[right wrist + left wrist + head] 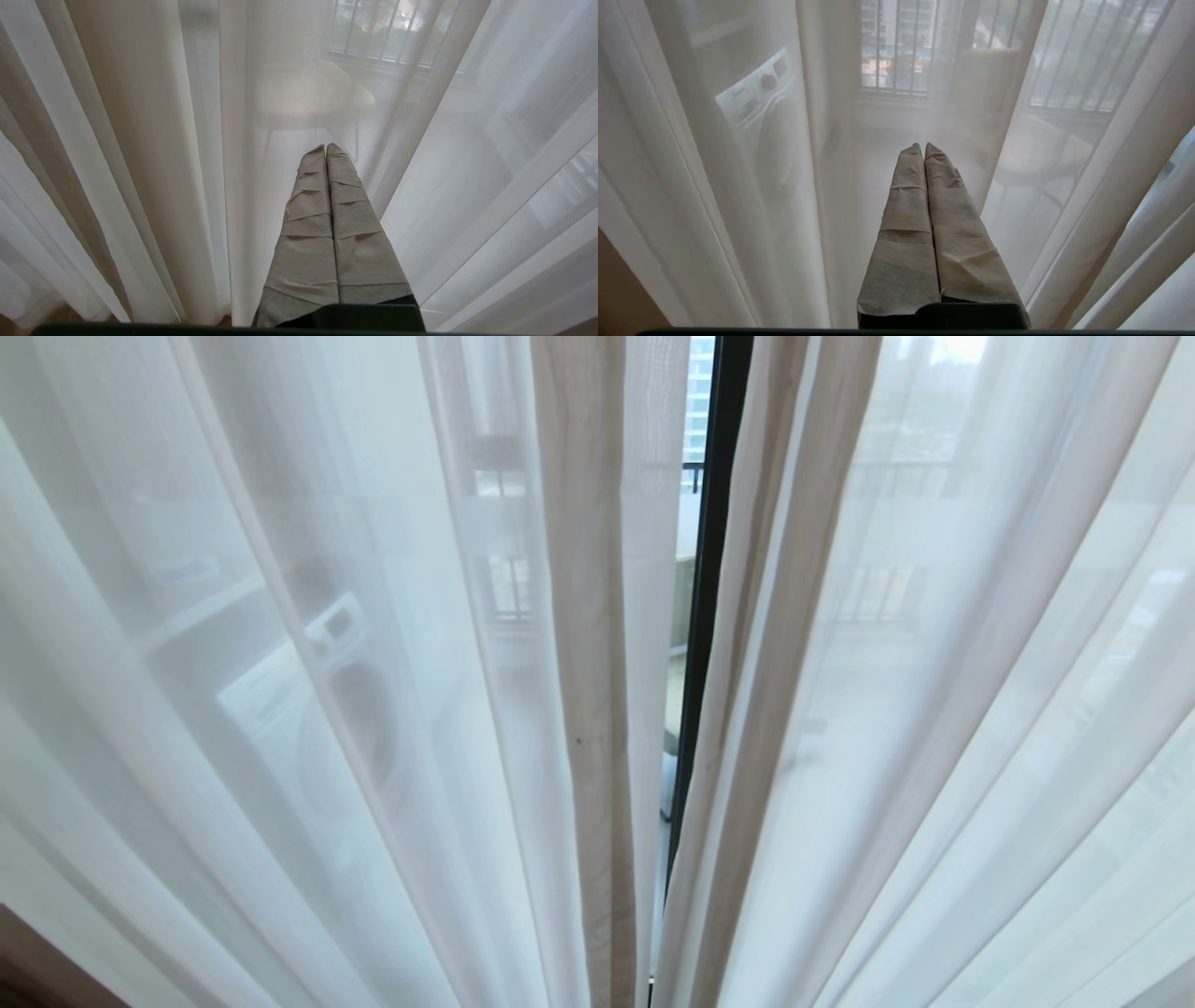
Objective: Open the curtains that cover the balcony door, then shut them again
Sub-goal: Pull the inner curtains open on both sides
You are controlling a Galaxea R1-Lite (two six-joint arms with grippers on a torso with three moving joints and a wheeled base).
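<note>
- Landmark = the black door frame post point(707, 616), showing in the narrow gap between the two curtain halves in head view.
- You've got the sheer curtains point(327, 663) hanging shut across the balcony door point(686, 644); only a thin strip of glass shows just beside the post. Opening not started, by the look of it.
- Left sheer panel's edge fold point(583, 691) hangs just left of the post; right panel's edge fold point(784, 644) just right of it, nearly touching at the bottom.
- Left gripper point(923, 148): tape-wrapped fingers pressed together, nothing between them, tips pointing at the sheer w/ a washing machine point(759, 107) dimly behind it. Can't tell if tips touch the fabric.
- Right gripper point(325, 148): fingers also pressed together, empty, facing the sheer; a pale round table point(313, 95) shows through it.
- Neither arm shows in head view.
- Handling, my read: fabric is thin, light, very soft, so it'll drape and slide off closed fingers, won't push as a sheet. Pleats bunch easily; low snag risk but it can drag along w/ the wrist.
- Where to take hold: the doubled edge folds next to the post are the firmest bits. You'd prob. need to spread the fingers, pinch one fold, then sweep away from the post.
- Alt: slip closed fingers into the gap beside the post and hook the edge sideways.
</note>
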